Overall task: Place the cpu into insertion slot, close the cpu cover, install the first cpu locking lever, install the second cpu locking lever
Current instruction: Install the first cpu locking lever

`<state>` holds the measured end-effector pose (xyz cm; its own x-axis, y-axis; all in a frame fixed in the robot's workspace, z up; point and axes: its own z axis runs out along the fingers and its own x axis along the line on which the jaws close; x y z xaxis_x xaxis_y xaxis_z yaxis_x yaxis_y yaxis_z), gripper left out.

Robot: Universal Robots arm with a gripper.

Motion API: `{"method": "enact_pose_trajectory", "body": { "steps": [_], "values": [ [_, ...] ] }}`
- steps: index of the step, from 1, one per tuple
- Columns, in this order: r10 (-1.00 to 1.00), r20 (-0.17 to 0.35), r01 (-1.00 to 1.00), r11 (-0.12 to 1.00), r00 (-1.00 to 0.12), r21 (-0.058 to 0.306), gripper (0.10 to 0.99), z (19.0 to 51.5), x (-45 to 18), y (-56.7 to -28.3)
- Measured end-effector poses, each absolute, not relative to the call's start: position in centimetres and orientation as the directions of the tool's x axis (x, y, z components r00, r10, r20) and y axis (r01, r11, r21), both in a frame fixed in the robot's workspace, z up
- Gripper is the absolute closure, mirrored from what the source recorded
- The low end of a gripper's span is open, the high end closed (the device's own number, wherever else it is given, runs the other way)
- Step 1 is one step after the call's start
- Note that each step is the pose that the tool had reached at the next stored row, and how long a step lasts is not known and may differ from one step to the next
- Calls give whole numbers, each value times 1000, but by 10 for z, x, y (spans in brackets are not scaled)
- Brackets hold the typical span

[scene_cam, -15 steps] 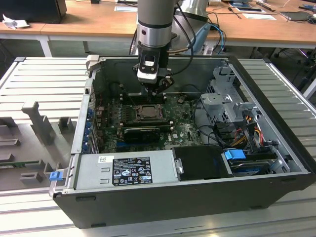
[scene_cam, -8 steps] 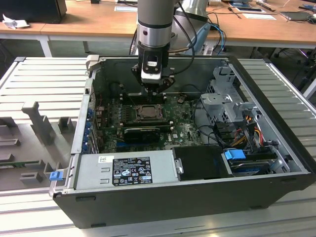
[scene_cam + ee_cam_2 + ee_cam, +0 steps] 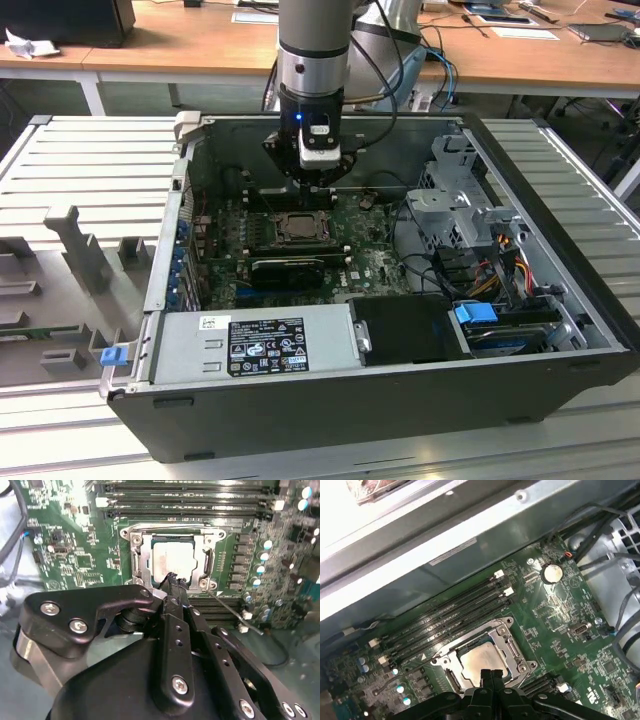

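Gripper [image 3: 172,576], fingers pressed together w/ nothing between, is hovering tips-down right at the edge of the cpu [image 3: 172,557]; contact unclear. Directly under the tips the cpu is sitting in the insertion slot [image 3: 207,560], cpu cover [image 3: 170,532] lying flat around it, all inside the open pc case [image 3: 400,400].

The arm [image 3: 312,40] is a silver-grey cylinder with a black collar [image 3: 310,98], a small blue light [image 3: 297,117] and a white block [image 3: 320,146] below. Its tool [image 3: 172,580] is matt black: jointed link bars [image 3: 175,645] dotted with silver screw heads [image 3: 50,609] and small holes.
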<state>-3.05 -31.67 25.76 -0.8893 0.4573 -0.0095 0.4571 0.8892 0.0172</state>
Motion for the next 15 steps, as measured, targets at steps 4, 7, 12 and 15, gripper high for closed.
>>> {"method": "enact_pose_trajectory", "body": {
  "steps": [4,7,12,15],
  "values": [
    [346,-9,345,938,-938,17,980,257,-30,-317],
    [259,-9,259,966,-966,17,980,257,-30,-317],
    [96,-9,95,995,-995,17,980,257,-30,-317],
    [6,-9,5,1000,-1000,17,980,257,-30,-317]
  ]
}}
